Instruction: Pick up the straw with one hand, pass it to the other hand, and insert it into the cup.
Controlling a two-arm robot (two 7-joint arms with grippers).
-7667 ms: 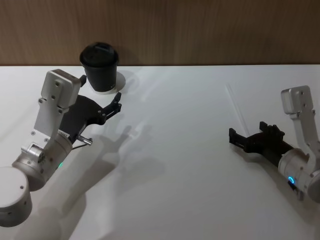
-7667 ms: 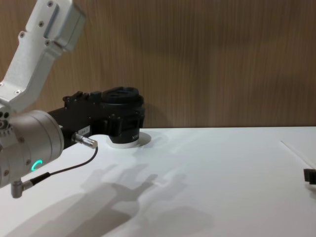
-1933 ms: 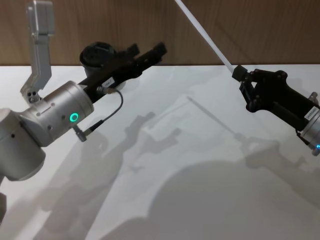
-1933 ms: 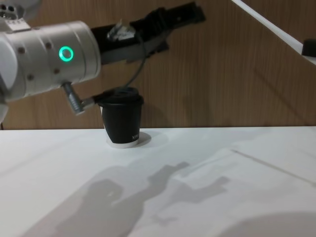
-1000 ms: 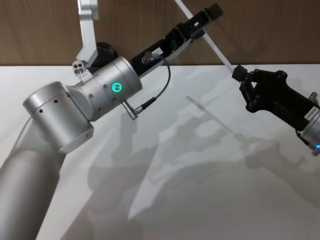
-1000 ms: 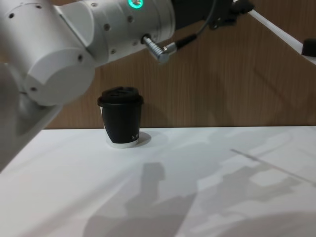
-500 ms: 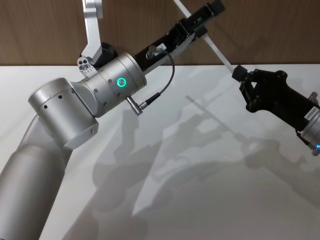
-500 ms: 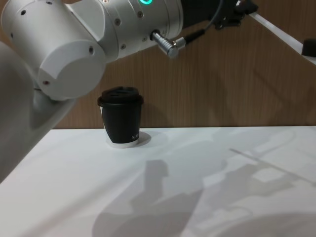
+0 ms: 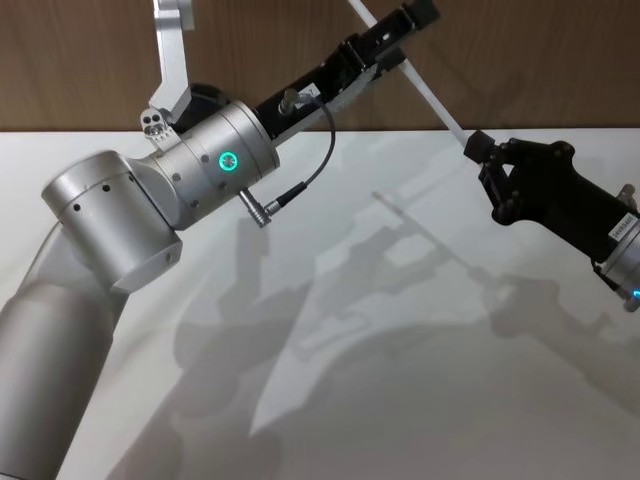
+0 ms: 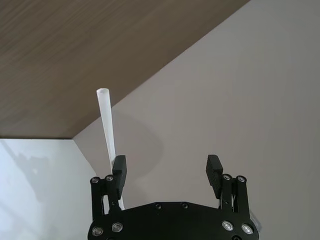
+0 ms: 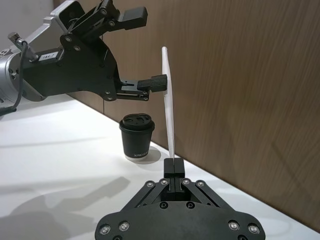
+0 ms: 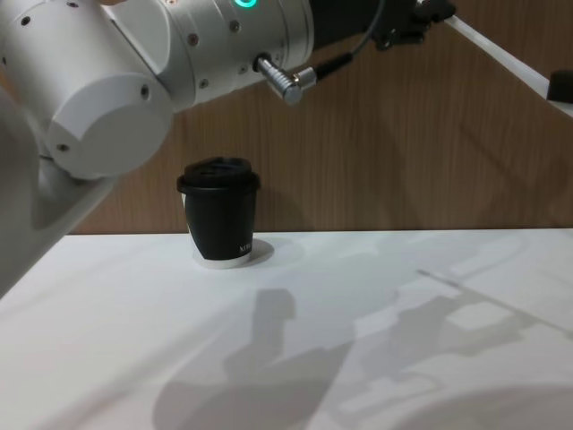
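Observation:
My right gripper (image 9: 474, 146) is shut on the lower end of the white straw (image 9: 425, 92), which slants up and away above the table. In the right wrist view the straw (image 11: 168, 107) rises from the shut right gripper (image 11: 173, 164). My left gripper (image 9: 402, 36) is raised to the straw's upper half and is open, with the straw (image 10: 107, 127) lying against one finger. The same open left gripper (image 11: 146, 49) shows in the right wrist view. The black lidded cup (image 12: 221, 224) stands at the table's back left, and my left arm partly hides the cup (image 9: 208, 97) in the head view.
A white table (image 9: 420, 380) runs up to a wooden wall (image 12: 376, 143). My left arm's silver wrist (image 9: 215, 165) with its green ring and black cable hangs over the table's left middle.
The left gripper has risen from beside the cup to the straw's upper half and shifted slightly in the last half second. The right gripper has held the straw still.

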